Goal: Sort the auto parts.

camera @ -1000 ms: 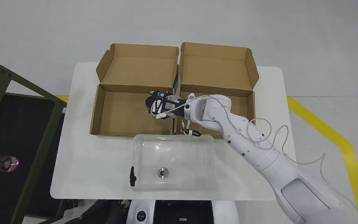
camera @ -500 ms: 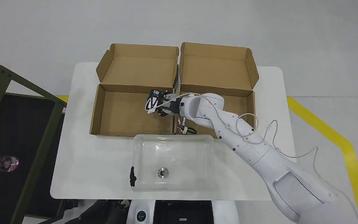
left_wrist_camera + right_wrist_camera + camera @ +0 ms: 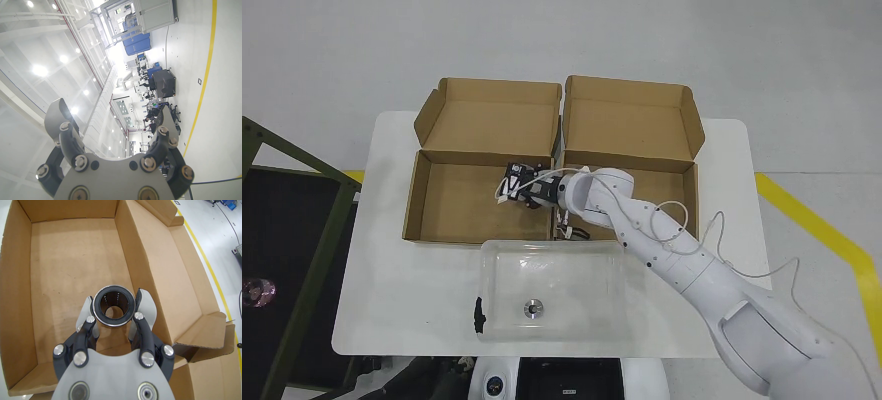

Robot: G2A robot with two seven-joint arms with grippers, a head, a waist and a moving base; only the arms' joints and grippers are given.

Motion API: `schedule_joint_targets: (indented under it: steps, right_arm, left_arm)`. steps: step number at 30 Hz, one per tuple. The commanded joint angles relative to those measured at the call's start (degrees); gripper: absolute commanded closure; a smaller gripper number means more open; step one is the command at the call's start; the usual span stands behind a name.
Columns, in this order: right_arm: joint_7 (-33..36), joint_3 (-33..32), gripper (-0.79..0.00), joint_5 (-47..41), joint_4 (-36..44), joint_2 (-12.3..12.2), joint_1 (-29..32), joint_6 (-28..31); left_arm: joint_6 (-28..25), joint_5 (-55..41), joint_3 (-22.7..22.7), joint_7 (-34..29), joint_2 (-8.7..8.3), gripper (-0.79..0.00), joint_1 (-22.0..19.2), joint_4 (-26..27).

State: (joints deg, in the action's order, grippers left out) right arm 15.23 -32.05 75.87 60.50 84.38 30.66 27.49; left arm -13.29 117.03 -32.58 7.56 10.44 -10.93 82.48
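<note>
Top view first: the white bench (image 3: 392, 280) carries two open cardboard boxes side by side at its far edge, the left box (image 3: 457, 200) and the right box (image 3: 672, 192), with a clear bin (image 3: 552, 262) in front of them. The right arm stretches in across the corner of the right box, and the right end effector (image 3: 514, 187) sits over the left box, on the side nearest the shared wall. Down in the clear bin lies one small round metal part (image 3: 533, 308). A little black part (image 3: 479, 316) sits on the bench just beside the bin's near left corner.

Over to the left wrist view: the left end effector (image 3: 110, 108) points up into the hall, its fingers spread wide with nothing between them.

And the right wrist view: here is the grip. The right end effector (image 3: 115, 298) has its two fingers pressed against opposite sides of a cylindrical bearing (image 3: 114, 321), a black sleeve with a metal rim, seen end-on so you look straight through its bore. It hangs over the brown floor of the left box (image 3: 75, 262), close to the side wall; whether it touches the floor cannot be told.
</note>
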Motion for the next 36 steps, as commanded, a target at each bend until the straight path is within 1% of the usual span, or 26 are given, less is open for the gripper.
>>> schedule_joint_targets:
  steps: [1,4,6,7,10,12,13,19,23,25,27,28,31,36]
  right_arm:
    - [0.35,-0.08,-0.225,0.05,-0.4,0.22,0.08,0.06]
    - [0.48,-0.34,-0.286,0.15,-0.65,0.49,0.13,0.23]
    - [0.57,-0.61,-0.354,0.47,-0.58,0.6,0.11,0.26]
    - [0.64,-0.76,-0.376,0.65,-0.48,0.63,0.13,0.31]
    - [0.53,-1.48,-0.496,0.98,0.2,0.63,0.3,0.31]
    - [0.23,-2.13,-0.486,1.16,1.16,0.54,0.5,0.41]
    - [0.1,-2.46,-0.499,1.35,1.88,0.46,0.56,0.67]
    - [-0.31,-4.98,-0.514,1.2,6.87,-0.28,2.02,2.95]
    - [-0.05,-7.01,-0.489,0.83,11.67,-1.11,4.07,5.02]
    - [0.48,-8.08,-0.453,0.88,14.33,-1.64,5.31,6.33]
    - [1.21,-9.17,-0.471,0.82,17.09,-2.18,6.74,7.67]
    - [1.56,-9.63,-0.517,0.76,18.65,-2.45,7.54,8.5]
    - [2.79,-10.81,-0.6,1.17,22.85,-3.3,9.87,11.42]
    - [4.3,-12.5,-0.603,1.51,29.72,-4.74,15.18,15.18]
  left_arm:
    - [0.0,0.0,0.0,0.0,0.0,-0.785,0.0,0.0]
    - [0.0,0.0,0.0,0.0,0.0,-0.785,0.0,0.0]
    - [0.0,0.0,0.0,0.0,0.0,-0.785,0.0,0.0]
    - [0.0,0.0,0.0,0.0,0.0,-0.785,0.0,0.0]
    - [0.0,0.0,0.0,0.0,0.0,-0.785,0.0,0.0]
    - [0.0,0.0,0.0,0.0,0.0,-0.785,0.0,0.0]
    - [0.0,0.0,0.0,0.0,0.0,-0.785,0.0,0.0]
    - [0.0,0.0,0.0,0.0,0.0,-0.785,0.0,0.0]
    - [0.0,0.0,0.0,0.0,0.0,-0.785,0.0,0.0]
    - [0.0,0.0,0.0,0.0,0.0,-0.785,0.0,0.0]
    - [0.0,0.0,0.0,0.0,0.0,-0.785,0.0,0.0]
    - [0.0,0.0,0.0,0.0,0.0,-0.785,0.0,0.0]
    - [0.0,0.0,0.0,0.0,0.0,-0.785,0.0,0.0]
    - [0.0,0.0,0.0,0.0,0.0,-0.785,0.0,0.0]
